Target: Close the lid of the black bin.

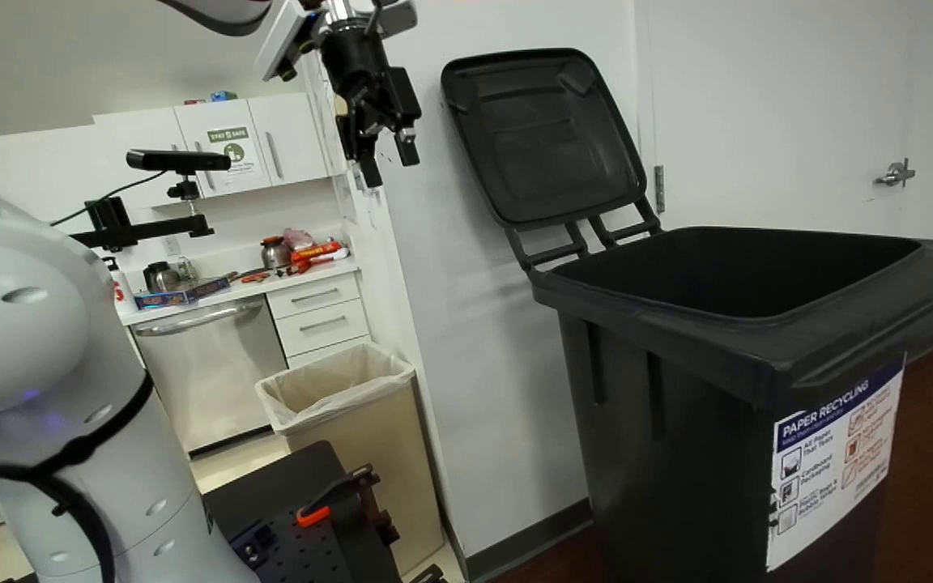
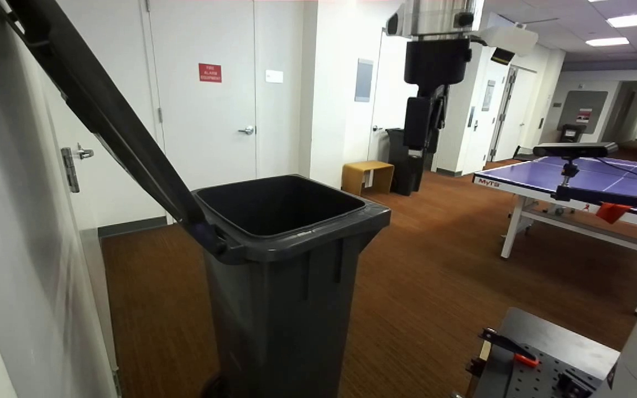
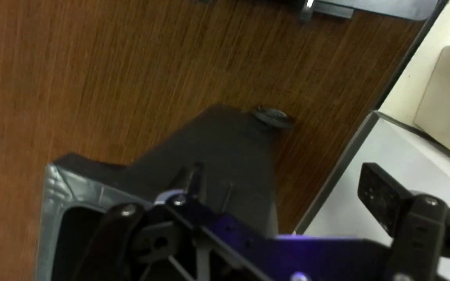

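The black bin (image 1: 693, 470) stands upright, with a paper recycling label on its front. It also shows in an exterior view (image 2: 291, 309) and partly in the wrist view (image 3: 225, 156). The lid (image 1: 543, 134) is up, leaning back toward the wall on its two hinge arms; it also shows edge-on in an exterior view (image 2: 108, 121). The lid does not show in the wrist view. My gripper (image 1: 390, 162) points down in the air, above rim height and apart from lid and bin; it also shows in an exterior view (image 2: 422, 150). In the wrist view its fingers (image 3: 248, 198) are spread with nothing between them.
A white wall (image 1: 499, 364) runs close behind the bin and lid. A small beige bin (image 1: 385, 453) stands beside the wall. The robot's dark base plate (image 2: 551, 354) and a bracket-mounted camera (image 1: 179, 160) are near the arm. A ping-pong table (image 2: 573, 174) stands farther off.
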Motion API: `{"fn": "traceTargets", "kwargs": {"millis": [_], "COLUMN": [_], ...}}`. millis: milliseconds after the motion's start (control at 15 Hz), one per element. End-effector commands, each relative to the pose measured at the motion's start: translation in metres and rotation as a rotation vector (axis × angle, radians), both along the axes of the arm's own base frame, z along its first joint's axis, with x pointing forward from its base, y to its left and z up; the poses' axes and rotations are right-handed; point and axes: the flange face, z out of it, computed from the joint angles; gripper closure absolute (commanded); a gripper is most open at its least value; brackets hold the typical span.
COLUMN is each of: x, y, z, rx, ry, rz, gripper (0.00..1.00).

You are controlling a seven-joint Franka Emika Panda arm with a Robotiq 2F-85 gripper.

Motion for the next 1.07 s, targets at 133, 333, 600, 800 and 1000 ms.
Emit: {"fn": "traceTargets", "kwargs": {"millis": [133, 333, 600, 800, 1000], "x": [-0.003, -0.014, -0.011, 0.008, 0.032], "y": [0.093, 0.086, 0.079, 0.097, 0.115], "z": [0.044, 0.036, 0.035, 0.055, 0.086], "rx": [-0.088, -0.067, -0.060, -0.077, -0.076], "ry": [-0.268, -0.221, -0.216, -0.348, -0.507], "rz": [0.211, 0.186, 0.172, 0.330, 0.437], "gripper": [0.00, 0.00, 0.00, 0.00, 0.00]}}
